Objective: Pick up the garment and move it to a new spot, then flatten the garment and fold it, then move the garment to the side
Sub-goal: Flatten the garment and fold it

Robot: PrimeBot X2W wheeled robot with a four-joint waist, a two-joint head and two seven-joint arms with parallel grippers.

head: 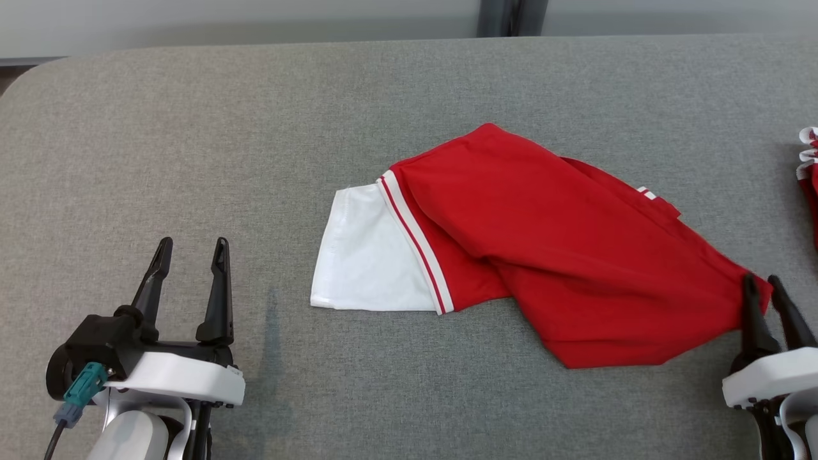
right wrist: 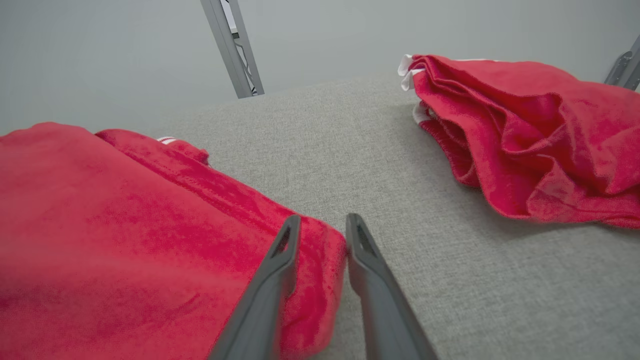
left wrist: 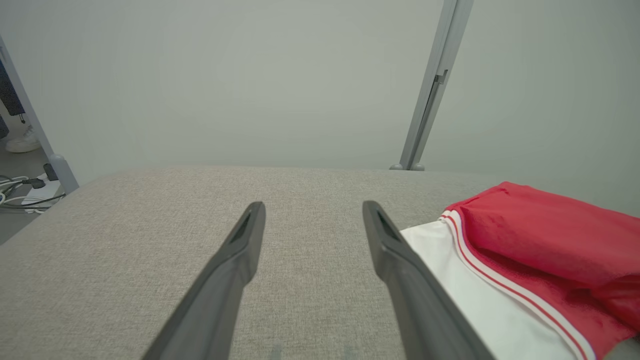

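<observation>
Closest to us, at the lower left of the head view, is the black two-fingered left gripper [head: 193,243] on its white wrist. Its fingers are spread wide and nothing is between them. It is over the grey woven cloth tabletop [head: 192,128], well apart from the work, so we think it is waiting for its turn.

At the lower right edge we see the black two-fingered right gripper [head: 761,280]. Its fingers stand close together, and the right-hand corner of the red and white soft cloth garment [head: 543,243] sits between them. In the right wrist view the red corner fills the thin gap between the fingers [right wrist: 272,285]. We cannot tell if they squeeze the cloth or only stand around it.

The garment lies in the middle of the frame, a bit to the right. It is down on the tabletop but bunched and slanted, with one white sleeve [head: 367,255] poking out to the left. We think the corner is a good place to hold, because a pull there can drag the garment or stretch it smooth.

A second crumpled red cloth pile [head: 810,172] rests at the right edge, near the garment but not touching it. We guess this is the garment's new spot and that flattening comes next.
</observation>
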